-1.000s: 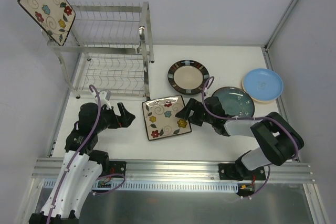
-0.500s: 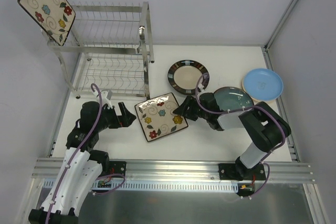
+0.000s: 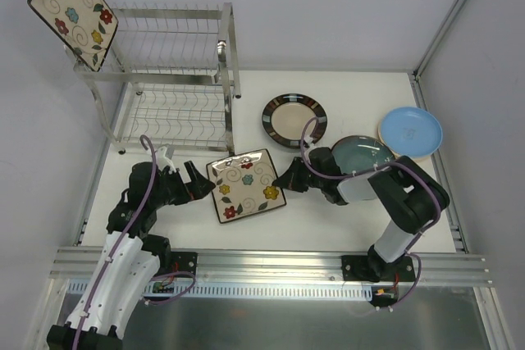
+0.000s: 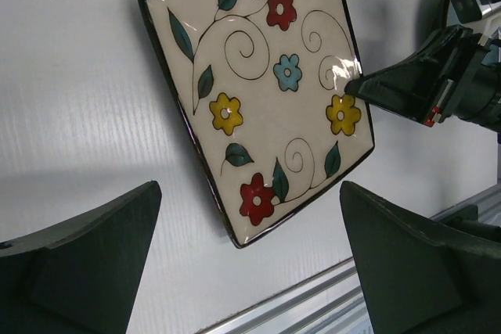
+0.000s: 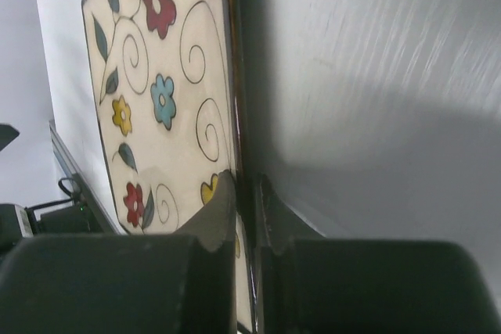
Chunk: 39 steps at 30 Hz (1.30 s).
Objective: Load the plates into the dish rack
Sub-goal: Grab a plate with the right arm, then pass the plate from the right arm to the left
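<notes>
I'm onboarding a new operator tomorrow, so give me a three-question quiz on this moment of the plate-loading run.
1. True or false: the right end effector is clamped on the rim of the square floral plate on the table.
2. Pick one: the left end effector is A) shut on that plate, B) open beside that plate, C) out of every view.
3. Short answer: how many plates does the dish rack carry?

Key: 1 true; 2 B; 3 one, a second square floral plate leaning at the rack's top left corner.
</notes>
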Tool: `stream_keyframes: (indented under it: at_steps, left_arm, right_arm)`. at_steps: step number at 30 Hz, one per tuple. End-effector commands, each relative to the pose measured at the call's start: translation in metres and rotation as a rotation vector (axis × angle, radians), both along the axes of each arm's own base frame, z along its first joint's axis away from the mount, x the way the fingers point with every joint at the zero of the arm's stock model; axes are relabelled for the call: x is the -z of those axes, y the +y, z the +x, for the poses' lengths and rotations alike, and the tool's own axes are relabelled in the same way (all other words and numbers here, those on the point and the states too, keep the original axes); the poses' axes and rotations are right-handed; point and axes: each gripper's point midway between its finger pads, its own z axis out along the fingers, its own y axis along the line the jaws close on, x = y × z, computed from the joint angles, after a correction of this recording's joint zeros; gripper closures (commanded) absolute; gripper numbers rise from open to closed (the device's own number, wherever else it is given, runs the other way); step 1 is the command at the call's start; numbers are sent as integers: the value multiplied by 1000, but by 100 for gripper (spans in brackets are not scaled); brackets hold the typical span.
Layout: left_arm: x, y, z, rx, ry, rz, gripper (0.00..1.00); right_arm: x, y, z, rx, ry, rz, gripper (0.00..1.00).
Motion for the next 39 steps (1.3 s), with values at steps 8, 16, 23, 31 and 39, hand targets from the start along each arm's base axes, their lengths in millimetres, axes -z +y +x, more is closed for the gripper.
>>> stream_keyframes:
  at_steps: [8,16,23,31,39]
  left_arm:
    - [9,-24,-8,2,80,-195,1]
    - [27,-36,-13,-22,164,-306,1]
    - [38,-44,-12,-54,235,-354,1]
    - [46,-54,-7,-79,287,-356,5]
    - [61,-65,-6,-127,374,-327,13]
  right_arm:
    - [42,-73,-68,92,254,-262,100]
    - [-5,-68,-63,163,279,-144,99]
    - [-21,-61,-62,214,362,-41,99]
    - [-29,-50,-63,172,386,15,99]
    - [-30,-42,-68,99,389,45,99]
